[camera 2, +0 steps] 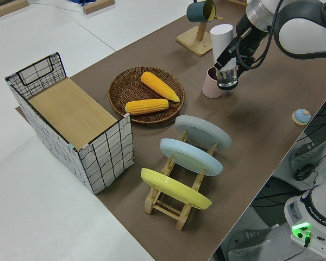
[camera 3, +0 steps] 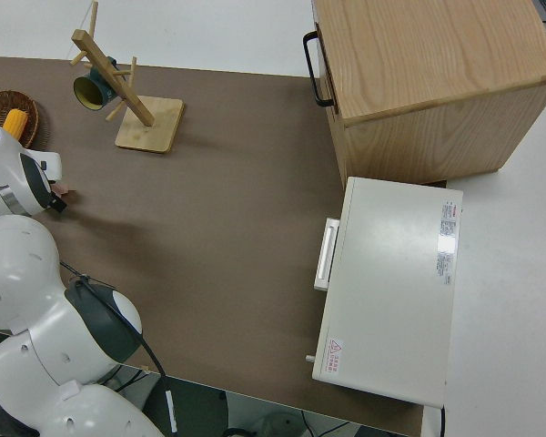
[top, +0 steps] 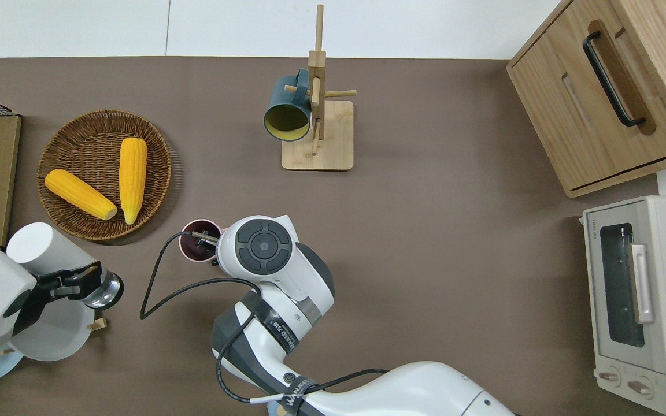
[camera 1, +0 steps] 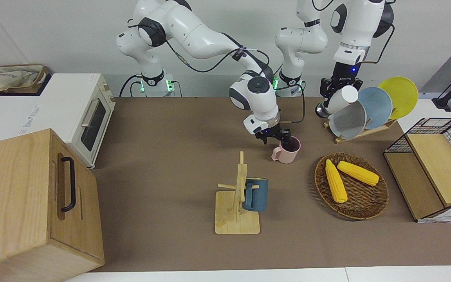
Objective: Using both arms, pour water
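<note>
Your right gripper (camera 1: 283,138) was opening at the rim of the pink mug (camera 1: 287,150), which stood on the table (camera 1: 170,156) near the corn basket (camera 1: 352,186). Your left gripper (camera 1: 333,94) held a white container (camera 1: 343,98) tilted in the air over the plate rack (camera 1: 360,133).

Both arms (camera 1: 194,35) are glossy white, built of rounded jointed shells with dark grey rings at the joints and round dark caps on the wrists. Black cables loop loosely along the links, and green lights glow at the bases near the frame's top. One black end effector (camera 1: 282,138) shows a small blue light.
</note>
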`<state>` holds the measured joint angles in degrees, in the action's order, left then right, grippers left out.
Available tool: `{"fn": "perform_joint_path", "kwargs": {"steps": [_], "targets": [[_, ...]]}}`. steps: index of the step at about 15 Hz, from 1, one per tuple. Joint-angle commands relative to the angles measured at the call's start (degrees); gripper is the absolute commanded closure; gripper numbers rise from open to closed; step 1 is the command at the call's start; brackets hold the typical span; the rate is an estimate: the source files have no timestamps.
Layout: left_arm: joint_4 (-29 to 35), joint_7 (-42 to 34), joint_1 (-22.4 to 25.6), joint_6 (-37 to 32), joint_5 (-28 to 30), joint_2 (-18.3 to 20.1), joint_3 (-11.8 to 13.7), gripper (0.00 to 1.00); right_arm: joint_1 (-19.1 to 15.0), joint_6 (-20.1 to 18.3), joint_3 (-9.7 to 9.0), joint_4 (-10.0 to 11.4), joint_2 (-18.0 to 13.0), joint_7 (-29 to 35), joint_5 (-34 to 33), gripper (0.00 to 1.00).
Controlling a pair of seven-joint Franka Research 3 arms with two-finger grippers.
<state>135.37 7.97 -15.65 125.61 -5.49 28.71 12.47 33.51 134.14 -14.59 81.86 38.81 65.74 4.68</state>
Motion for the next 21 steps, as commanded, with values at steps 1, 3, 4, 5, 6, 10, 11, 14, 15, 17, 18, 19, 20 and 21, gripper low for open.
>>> {"fn": "perform_joint_path", "kwargs": {"steps": [1,3,4,5,6,10,11,14,15,17,18,19,20,21], "targets": [[1.04,0.29,-1.49,1.22,-1.11,1.79,0.98,1.0,0.33,-7.21,0.43,-6.17,0.83,0.61,0.41,0.019],[1.3,0.29,-1.58,1.31,-1.11,1.79,0.98,1.0,-0.02,-9.41,0.52,-7.23,0.65,0.53,0.33,0.019],[1.48,0.29,-1.67,1.31,-1.11,1.79,0.98,1.0,-0.11,-10.73,0.78,-7.32,0.56,0.09,0.15,0.019],[2.0,0.29,-2.01,1.31,-1.11,1.79,0.98,1.0,-0.28,-11.87,1.22,-7.41,0.3,-0.7,0.06,0.019],[2.36,0.29,-2.45,1.39,-1.11,1.79,0.98,1.0,-0.37,-12.93,1.75,-7.41,-0.22,-2.62,-0.37,0.017],[5.6,0.29,-3.25,3.59,-1.11,2.49,0.11,1.0,-2.3,-19.69,4.12,-7.41,-4.09,-17.63,-0.99,0.017],[6.22,0.2,-3.25,3.68,-1.11,2.58,-0.16,1.0,-2.74,-21.53,5.08,-7.41,-4.88,-21.58,-1.69,0.017],[6.84,-1.2,-3.6,4.12,-1.28,3.02,-1.48,1.0,-4.32,-24.53,7.81,-7.24,-7.6,-33.89,-3.01,0.017],[6.93,-1.82,-3.77,4.12,-1.28,3.02,-1.66,1.0,-4.85,-26.1,9.04,-7.06,-8.57,-38.19,-3.28,0.017],[7.63,-1.73,-5.26,4.12,-1.19,3.11,-1.92,1.0,-5.47,-29.36,11.93,-6.97,-10.32,-46.37,-3.54,0.017],[8.33,-1.73,-5.36,4.12,-1.19,3.19,-2.01,1.0,-6.16,-30.59,13.08,-6.8,-11.29,-49.63,-3.45,0.017],[8.68,-1.73,-6.05,4.21,-1.19,3.28,-2.01,1.0,-7.04,-31.73,13.88,-6.71,-12.09,-52.27,-3.37,0.017],[9.04,-1.73,-6.84,4.29,-1.19,3.28,-2.01,1.0,-8.09,-32.53,14.75,-6.54,-12.88,-55.08,-3.45,0.017],[9.21,-1.73,-7.11,4.38,-1.19,3.19,-2.01,1.0,-9.06,-33.32,15.63,-5.92,-13.93,-58.07,-3.45,0.017]]}}
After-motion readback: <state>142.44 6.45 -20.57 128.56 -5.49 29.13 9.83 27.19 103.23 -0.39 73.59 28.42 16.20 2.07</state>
